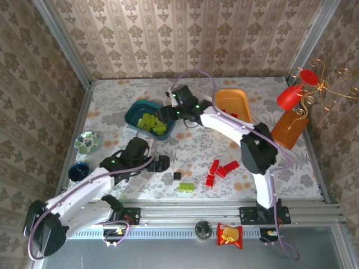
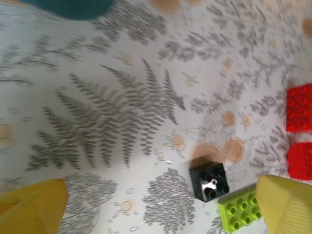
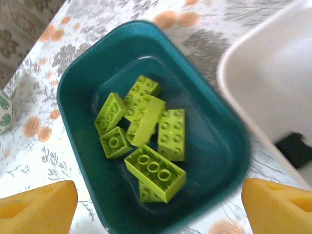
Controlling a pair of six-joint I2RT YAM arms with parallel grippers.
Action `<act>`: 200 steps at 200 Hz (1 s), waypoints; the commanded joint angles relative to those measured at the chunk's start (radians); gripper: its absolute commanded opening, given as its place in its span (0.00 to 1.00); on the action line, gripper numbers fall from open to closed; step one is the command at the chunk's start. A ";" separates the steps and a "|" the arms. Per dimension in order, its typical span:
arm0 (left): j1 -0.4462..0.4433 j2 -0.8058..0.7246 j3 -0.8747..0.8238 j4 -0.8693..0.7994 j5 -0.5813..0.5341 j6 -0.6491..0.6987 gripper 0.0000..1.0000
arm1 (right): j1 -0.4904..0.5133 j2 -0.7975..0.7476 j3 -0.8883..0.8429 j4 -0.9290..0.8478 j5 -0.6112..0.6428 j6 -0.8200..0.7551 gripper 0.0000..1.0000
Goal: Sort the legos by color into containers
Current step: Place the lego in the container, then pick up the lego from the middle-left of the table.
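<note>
Several lime-green legos [image 3: 156, 171] lie in the dark teal container [image 3: 73, 122], some of them upside down. My right gripper [image 3: 158, 207] hangs open just above them, holding nothing; in the top view it [image 1: 168, 112] is over that tray [image 1: 132, 115]. The white container [image 3: 273, 73] beside it holds a black piece [image 3: 295, 146]. My left gripper [image 2: 161, 207] is open low over the cloth, with a black cube [image 2: 210, 181] and a green brick [image 2: 240, 210] by its right finger. Red legos [image 1: 221, 169] lie loose mid-table. The orange container [image 1: 233, 103] stands at the back with a red piece in it.
A patterned bowl [image 1: 87, 142] and a dark blue cup [image 1: 79, 170] sit at the left edge. An orange block with red ornaments [image 1: 289, 129] stands at the right. A snack packet [image 1: 230, 235] lies below the front rail.
</note>
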 commanded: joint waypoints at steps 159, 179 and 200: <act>-0.245 0.552 0.153 0.050 0.042 0.145 0.37 | -0.093 -0.672 -0.679 0.103 0.128 0.081 0.89; -0.245 0.529 0.146 0.037 0.016 0.130 0.29 | -0.101 -0.682 -0.686 0.105 0.130 0.083 0.89; -0.238 0.483 0.152 0.022 -0.016 0.113 0.27 | -0.107 -0.684 -0.693 0.110 0.132 0.091 0.89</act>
